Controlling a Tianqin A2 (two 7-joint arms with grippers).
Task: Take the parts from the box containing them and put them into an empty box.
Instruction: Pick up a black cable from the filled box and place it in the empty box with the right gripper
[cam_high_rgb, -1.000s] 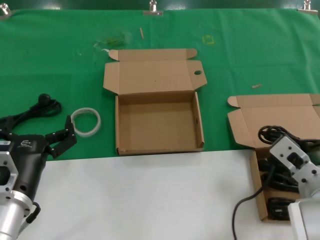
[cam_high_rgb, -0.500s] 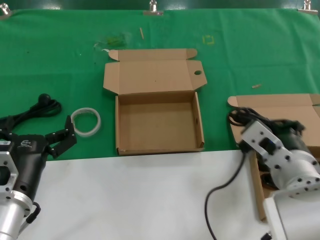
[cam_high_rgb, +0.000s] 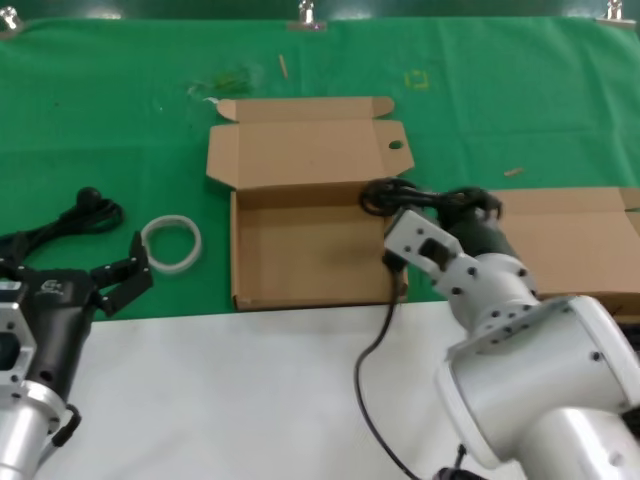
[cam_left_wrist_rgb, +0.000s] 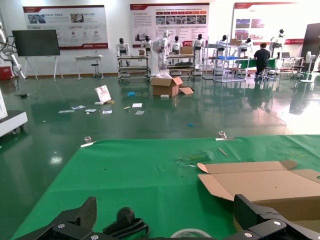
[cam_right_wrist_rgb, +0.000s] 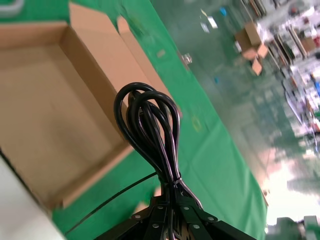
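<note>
Right claw (cam_right_wrist_rgb: 172, 212) clamped on coiled cable (cam_right_wrist_rgb: 150, 132), over far-right corner of empty box (cam_high_rgb: 300, 260). Carry further inward before release (tail dangling). Left claw (cam_high_rgb: 125, 280) spread wide, idle.

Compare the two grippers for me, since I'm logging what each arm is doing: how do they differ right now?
The right gripper has its fingers shut on a coiled black cable, carried over the right edge of the empty box. The left gripper holds nothing, its fingers open, parked at the table's left near the white ring. Both sit above the green cloth.
</note>
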